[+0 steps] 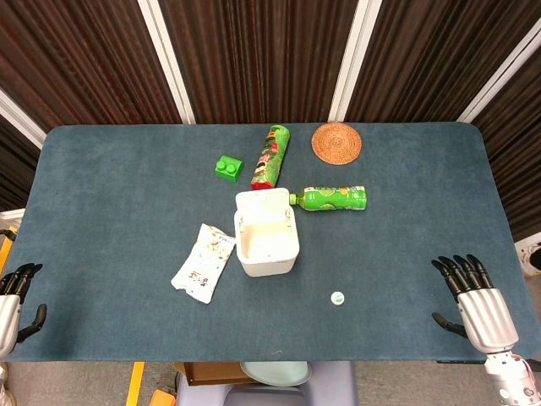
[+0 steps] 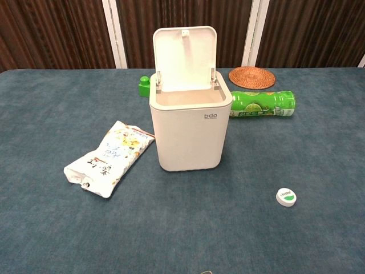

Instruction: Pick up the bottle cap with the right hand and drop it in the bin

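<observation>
A small white bottle cap [image 1: 337,298] with a green top lies on the blue table, to the front right of the bin; the chest view shows the bottle cap [image 2: 286,196] too. The white bin [image 1: 266,233] stands mid-table with its lid flipped up, and the chest view looks at the bin [image 2: 189,120] from the front. My right hand [image 1: 473,296] hovers over the table's right front edge, fingers spread, holding nothing, well to the right of the cap. At the left front edge is my left hand [image 1: 17,300], also empty. Neither hand appears in the chest view.
A snack packet [image 1: 204,262] lies left of the bin. Behind the bin are a green bottle [image 1: 331,198] on its side, a chip tube [image 1: 270,156], a green block [image 1: 228,167] and a woven coaster [image 1: 336,142].
</observation>
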Robot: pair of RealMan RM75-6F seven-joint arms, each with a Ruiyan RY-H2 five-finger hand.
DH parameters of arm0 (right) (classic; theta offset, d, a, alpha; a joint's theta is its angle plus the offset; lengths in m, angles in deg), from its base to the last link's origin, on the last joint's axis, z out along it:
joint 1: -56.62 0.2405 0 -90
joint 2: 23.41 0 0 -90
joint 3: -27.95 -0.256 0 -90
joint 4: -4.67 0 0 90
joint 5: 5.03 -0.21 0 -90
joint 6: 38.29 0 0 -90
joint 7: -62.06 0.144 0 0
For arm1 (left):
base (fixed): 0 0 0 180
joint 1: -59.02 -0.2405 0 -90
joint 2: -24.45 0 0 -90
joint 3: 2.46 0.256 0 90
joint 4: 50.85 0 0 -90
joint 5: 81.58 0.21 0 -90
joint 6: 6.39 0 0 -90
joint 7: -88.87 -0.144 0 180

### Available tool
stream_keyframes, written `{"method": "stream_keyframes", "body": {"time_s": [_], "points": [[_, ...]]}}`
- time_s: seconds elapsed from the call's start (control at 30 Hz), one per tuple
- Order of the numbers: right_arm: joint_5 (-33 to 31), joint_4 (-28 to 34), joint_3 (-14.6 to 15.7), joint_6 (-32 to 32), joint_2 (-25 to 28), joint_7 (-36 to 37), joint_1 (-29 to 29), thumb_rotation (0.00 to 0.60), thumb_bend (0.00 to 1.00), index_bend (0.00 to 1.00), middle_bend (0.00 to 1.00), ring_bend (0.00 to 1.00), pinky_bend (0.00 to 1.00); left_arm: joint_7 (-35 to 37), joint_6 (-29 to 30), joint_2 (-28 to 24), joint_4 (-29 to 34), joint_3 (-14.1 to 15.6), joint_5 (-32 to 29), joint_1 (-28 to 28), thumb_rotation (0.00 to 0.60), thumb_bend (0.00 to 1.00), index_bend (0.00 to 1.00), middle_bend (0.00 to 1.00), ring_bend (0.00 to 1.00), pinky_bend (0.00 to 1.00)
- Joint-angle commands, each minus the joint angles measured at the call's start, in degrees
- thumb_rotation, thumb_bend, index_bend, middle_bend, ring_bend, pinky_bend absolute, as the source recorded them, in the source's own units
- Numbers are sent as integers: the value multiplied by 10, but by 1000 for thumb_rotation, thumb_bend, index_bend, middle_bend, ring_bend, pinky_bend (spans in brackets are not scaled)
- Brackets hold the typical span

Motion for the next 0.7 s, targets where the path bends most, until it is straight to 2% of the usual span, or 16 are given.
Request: {"method": "stream_keyframes", "body": {"time_s": [0.03,0.23,0.3,0.33,0.4,0.47,0.57,0.7], "points": [[4,-4,0,5,0,9,2,600,109,261,242,143,185,-3,-4,1,-1,1,0,1,600,458,150,138,185,393],[23,-10,3,0,1,37,2,600,109,261,242,146,207,0,-4,1,-4,-1,6,3,600,457,150,138,185,393],[32,-11,7,1,4,57,4,600,109,265,260,196,331,2,-6,3,-7,-2,5,3,600,457,150,138,185,394],[43,-16,9,2,5,72,8,600,108,281,304,267,459,3,-9,3,-9,-2,4,4,600,457,150,138,185,394],[63,-27,15,5,5,108,17,600,109,336,460,461,716,5,-13,1,-9,-1,2,5,600,457,150,137,185,395],[80,-40,23,19,6,138,30,600,109,374,571,586,836,2,-10,0,-7,-2,3,4,600,458,150,138,185,396],[93,-42,26,48,10,142,52,600,109,411,675,688,925,0,-1,1,-6,-2,12,2,600,457,150,138,185,396],[97,-26,22,92,13,114,79,600,109,443,739,747,975,5,-6,0,-6,-2,9,2,600,457,150,138,185,397]]}}
